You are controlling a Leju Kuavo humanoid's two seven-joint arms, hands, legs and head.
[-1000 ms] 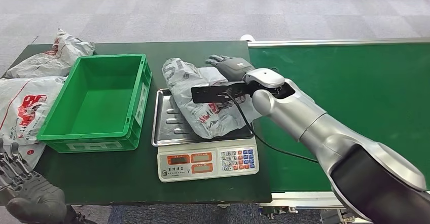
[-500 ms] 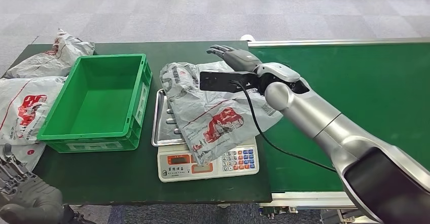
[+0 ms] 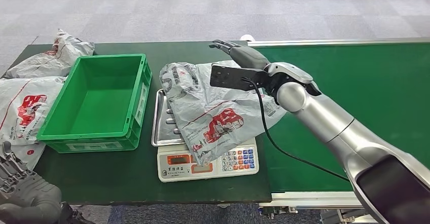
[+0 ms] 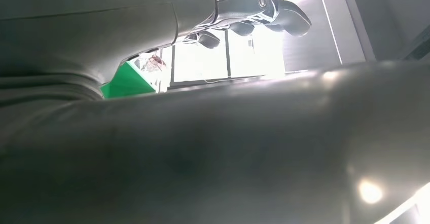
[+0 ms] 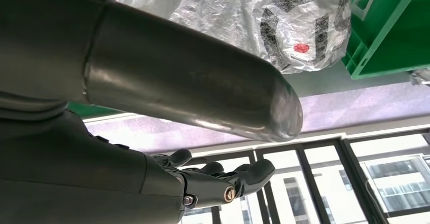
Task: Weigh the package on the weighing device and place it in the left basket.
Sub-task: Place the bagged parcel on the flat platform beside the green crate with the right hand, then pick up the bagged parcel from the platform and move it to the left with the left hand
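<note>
It looked like a parcel-sorting station set up in an office-type hall. Just below the right hand (image 3: 238,56) sat a weighing device (image 3: 207,160) with keypad; a green conveyor belt (image 3: 355,82) ran beside that hand, a green basket (image 3: 96,102) and courier bags (image 3: 25,102) lay farther off, over grey carpet tiles (image 3: 203,16), with tall glazed windows (image 5: 355,173) beyond the fingers.

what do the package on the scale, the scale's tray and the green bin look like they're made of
Package: thin grey plastic film, probably a poly mailer; it is crinkled, glossy and printed in red.
Scale tray: seemingly stainless steel; silver, reflective, with a raised rim and pressed ridges.
Green bin: rigid moulded plastic, by its uniform colour, smooth walls and thick rim.
</note>
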